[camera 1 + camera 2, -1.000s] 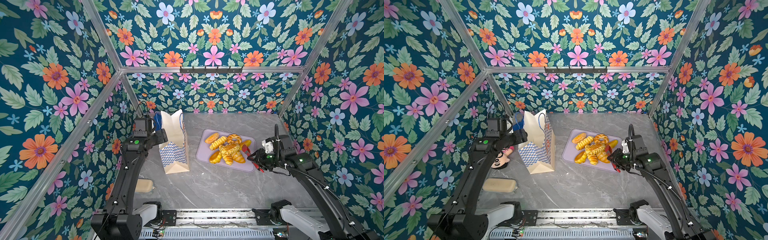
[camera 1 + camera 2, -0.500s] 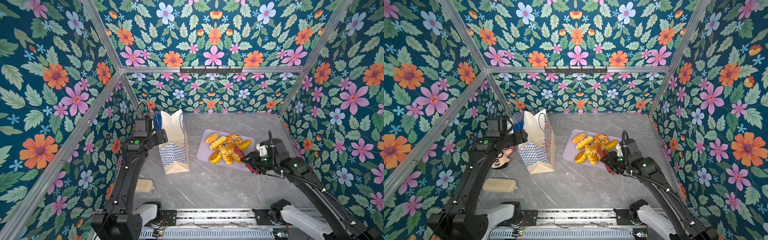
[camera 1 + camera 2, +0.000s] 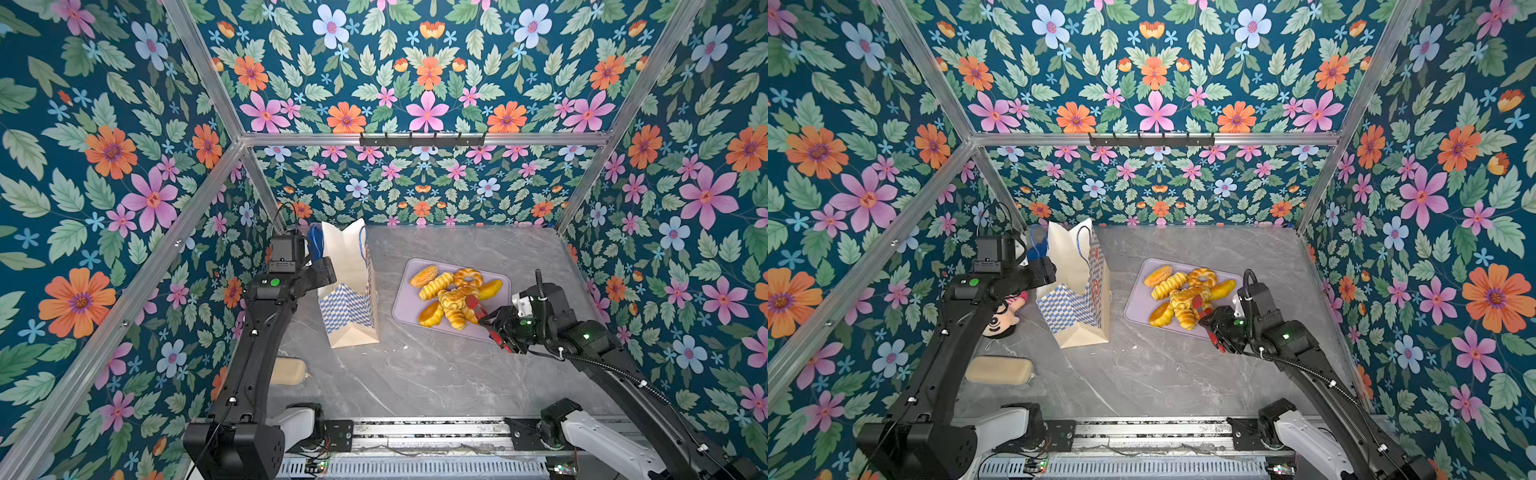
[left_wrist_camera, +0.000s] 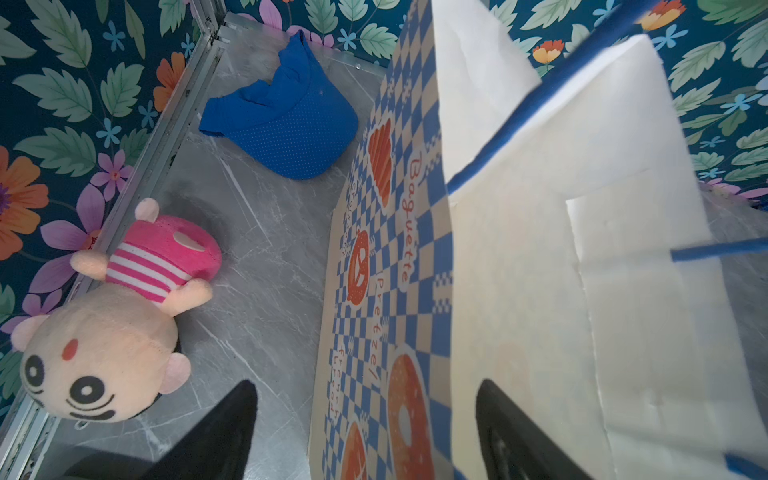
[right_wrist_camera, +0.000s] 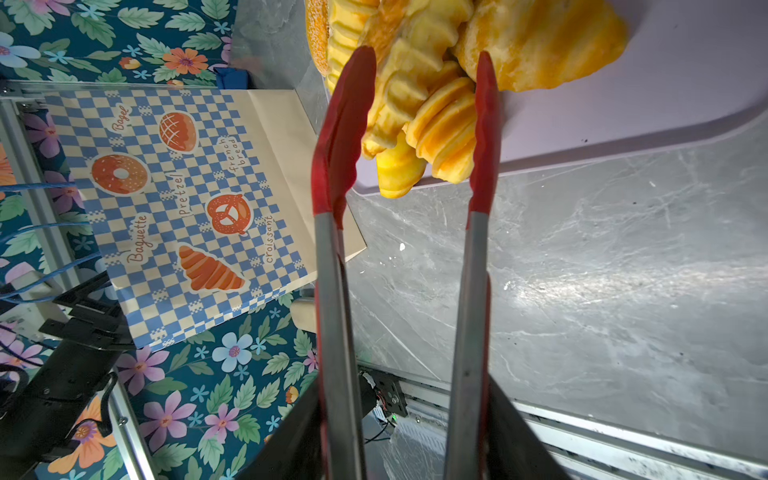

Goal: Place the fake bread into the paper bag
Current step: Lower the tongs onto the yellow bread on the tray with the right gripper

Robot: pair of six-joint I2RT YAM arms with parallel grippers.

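The right hand (image 3: 496, 326) clamps the tongs (image 5: 336, 291). Their tips stand spread either side of a ridged roll (image 5: 442, 124) at the tray (image 3: 405, 309) edge nearest that arm, with no squeeze evident. The roll lies straight ahead, its long axis roughly along the tong arms, and the rest of the bread (image 3: 451, 297) crowds against it. The bag (image 3: 349, 309) stands upright left of the tray, apart from it. The left hand (image 4: 365, 415) is spread astride the bag's wall. The doll (image 4: 112, 316) and cloth (image 4: 286, 124) lie left of the bag, judged clear of the route.

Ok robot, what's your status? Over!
Left gripper open, astride one wall of the tall blue-checked paper bag. Right gripper shut on red-tipped metal tongs, tips open around glossy golden toy bread on lilac tray. Nothing blocking.
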